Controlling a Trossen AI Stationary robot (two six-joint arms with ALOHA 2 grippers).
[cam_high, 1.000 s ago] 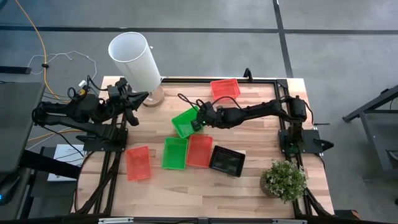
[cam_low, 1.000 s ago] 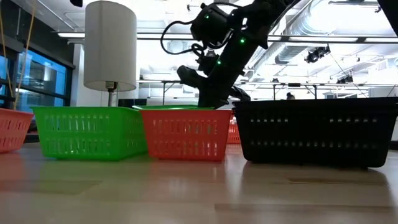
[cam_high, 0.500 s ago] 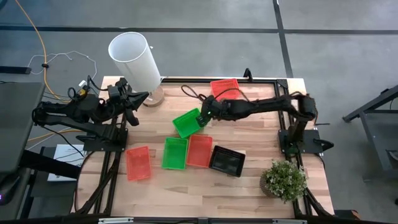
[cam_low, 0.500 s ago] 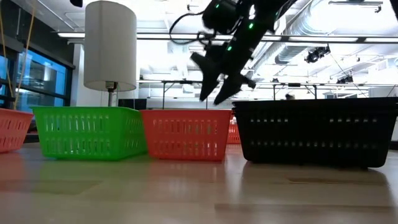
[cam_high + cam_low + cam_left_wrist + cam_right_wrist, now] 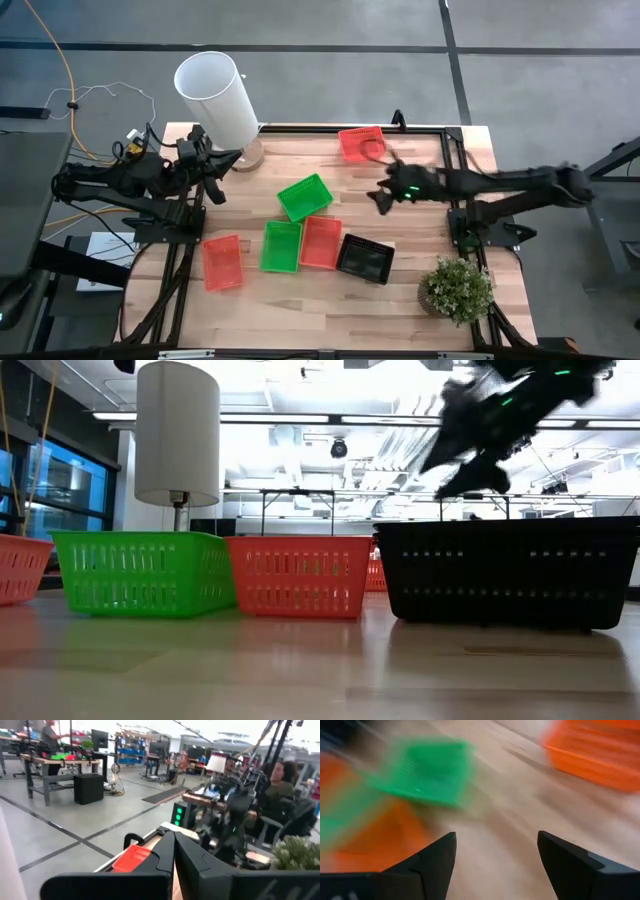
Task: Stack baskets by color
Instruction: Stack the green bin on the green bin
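Several mesh baskets sit on their bottoms on the wooden table. A green basket (image 5: 305, 196) lies askew at mid-table. In a row nearer the front are a second green one (image 5: 282, 246), a red one (image 5: 320, 242) and a black one (image 5: 365, 259). Another red basket (image 5: 222, 262) lies front left and a third (image 5: 361, 143) at the far edge. My right gripper (image 5: 380, 199) hangs open in the air, right of the askew green basket and clear of it. My left gripper (image 5: 228, 157) is shut and empty, level above the far left corner.
A tall white cylinder (image 5: 217, 95) stands at the far left corner, beside my left gripper. A potted plant (image 5: 457, 289) sits at the front right. Bare wood lies between the askew green basket and the far red basket (image 5: 590, 755).
My right gripper has opened and let go of the askew green basket, then drawn back fast toward the table's right edge, rising a little. The green basket stays flat on the table where it was released.
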